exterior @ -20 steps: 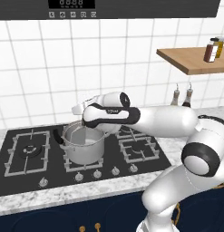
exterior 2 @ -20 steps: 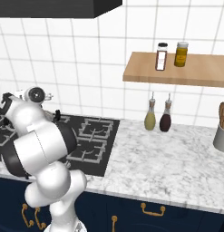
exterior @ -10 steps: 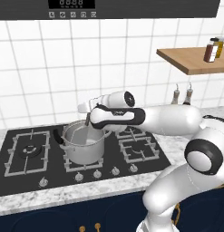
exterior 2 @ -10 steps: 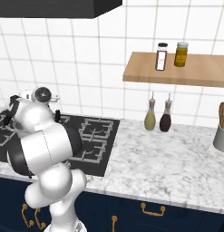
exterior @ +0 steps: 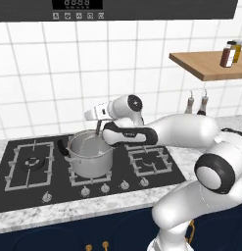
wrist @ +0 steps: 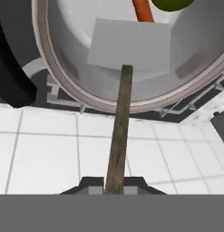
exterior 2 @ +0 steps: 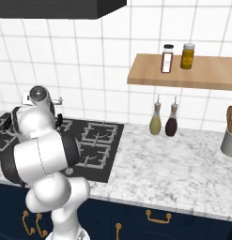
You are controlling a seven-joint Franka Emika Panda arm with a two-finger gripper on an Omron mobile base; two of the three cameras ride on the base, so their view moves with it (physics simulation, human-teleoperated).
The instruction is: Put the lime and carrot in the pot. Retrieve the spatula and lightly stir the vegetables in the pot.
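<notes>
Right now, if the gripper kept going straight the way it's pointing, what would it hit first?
Probably the pot: the gripper, shut on the spatula, points into it, so the blade would likely meet the inside near the carrot and lime.

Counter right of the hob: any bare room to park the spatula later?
Yes: open marble counter between the hob, the two bottles at the wall and the utensil holder. Crowded: the pot, with the gripper holding the spatula inside.
</notes>
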